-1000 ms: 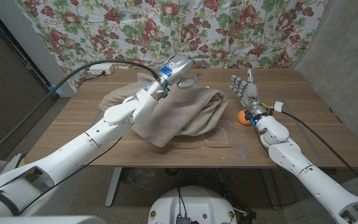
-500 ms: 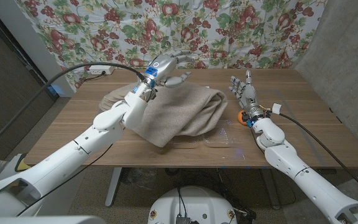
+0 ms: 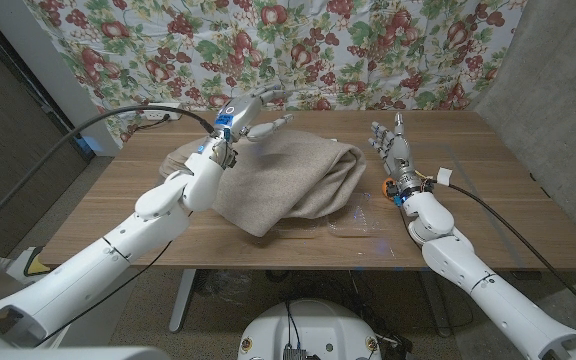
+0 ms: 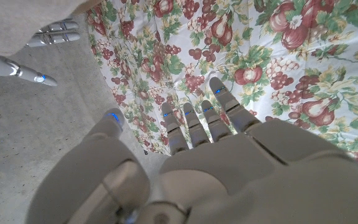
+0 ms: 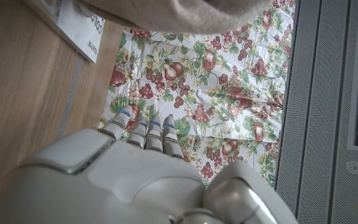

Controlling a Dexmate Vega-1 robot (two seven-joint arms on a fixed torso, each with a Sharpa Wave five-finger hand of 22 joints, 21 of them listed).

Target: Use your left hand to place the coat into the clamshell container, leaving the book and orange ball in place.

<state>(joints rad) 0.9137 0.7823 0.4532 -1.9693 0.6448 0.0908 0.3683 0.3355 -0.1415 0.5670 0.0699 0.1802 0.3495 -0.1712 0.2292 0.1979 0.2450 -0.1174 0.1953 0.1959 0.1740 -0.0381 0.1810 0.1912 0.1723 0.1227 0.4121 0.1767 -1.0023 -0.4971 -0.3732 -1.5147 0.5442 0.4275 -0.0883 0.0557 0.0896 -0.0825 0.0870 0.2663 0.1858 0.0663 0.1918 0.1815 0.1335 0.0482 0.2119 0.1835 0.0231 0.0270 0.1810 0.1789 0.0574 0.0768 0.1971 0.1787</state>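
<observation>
Your left hand (image 3: 251, 112) is lifted above the far side of the table (image 3: 488, 190), fingers spread and holding nothing; the left wrist view shows the same loose, open fingers (image 4: 194, 121) against the floral curtain (image 4: 278, 56). The coat (image 3: 288, 178) lies just below and in front of that hand, a beige heap spread over the middle of the table. Its long axis runs from the folded end beneath your left forearm across toward your right hand (image 3: 392, 148), and the thick rolled edge faces that right hand. A lower corner of the coat droops toward the table's near edge.

The clamshell container (image 3: 353, 222) (clear, hard to make out) sits mostly under the coat's right-hand part, its plastic showing at the near side. How much of the coat is actually inside it you cannot tell.

Your right hand stands upright, fingers apart and empty, just beside the coat's rolled edge. The orange ball (image 3: 389, 186) peeks out right at its wrist.
</observation>
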